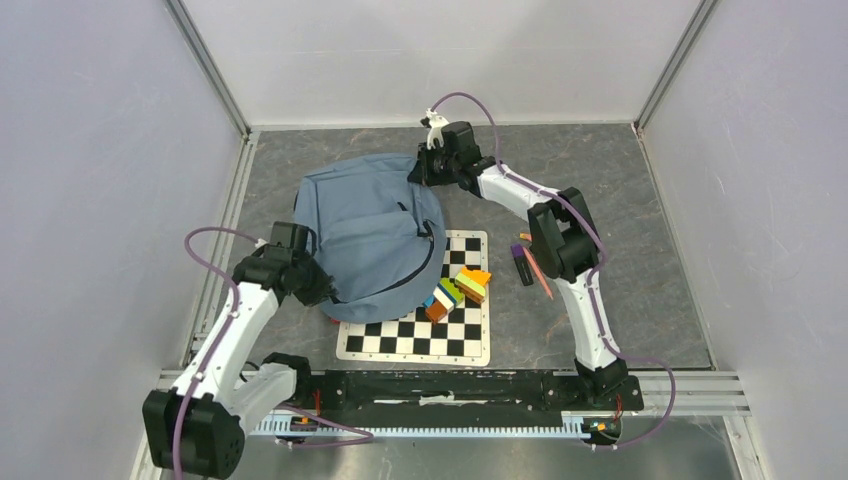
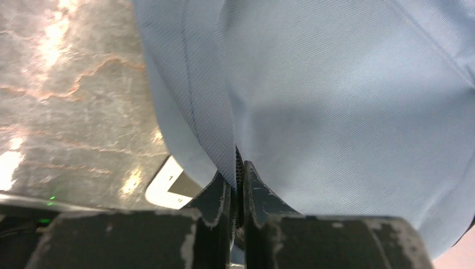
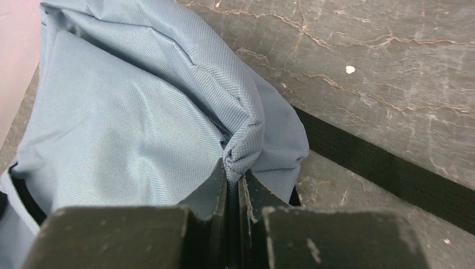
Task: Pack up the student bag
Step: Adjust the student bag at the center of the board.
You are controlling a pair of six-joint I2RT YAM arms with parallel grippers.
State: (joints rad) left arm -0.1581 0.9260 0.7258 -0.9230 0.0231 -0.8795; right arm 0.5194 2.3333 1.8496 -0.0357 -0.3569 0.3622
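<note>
Packing looks barely begun: the student bag (image 1: 365,235) lies slumped on the worktop (image 1: 640,200), at 10 o'clock from the chessboard (image 1: 420,335) and overlapping its corner. The left claw (image 2: 240,171) is pinched tight on the bag's 7 o'clock edge, and the right claw (image 3: 232,168) grips its 1 o'clock edge. The coloured blocks (image 1: 458,288) and pens (image 1: 530,262) (unpacked) lie outside.

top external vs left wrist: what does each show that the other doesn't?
Only top external: coloured blocks on the chessboard, a purple marker right of it, and the right arm reaching the far edge of the student bag. Only left wrist: the left jaws seen close, shut on a fold of bag fabric. Both: the blue bag, the grey table, a chessboard corner.
</note>
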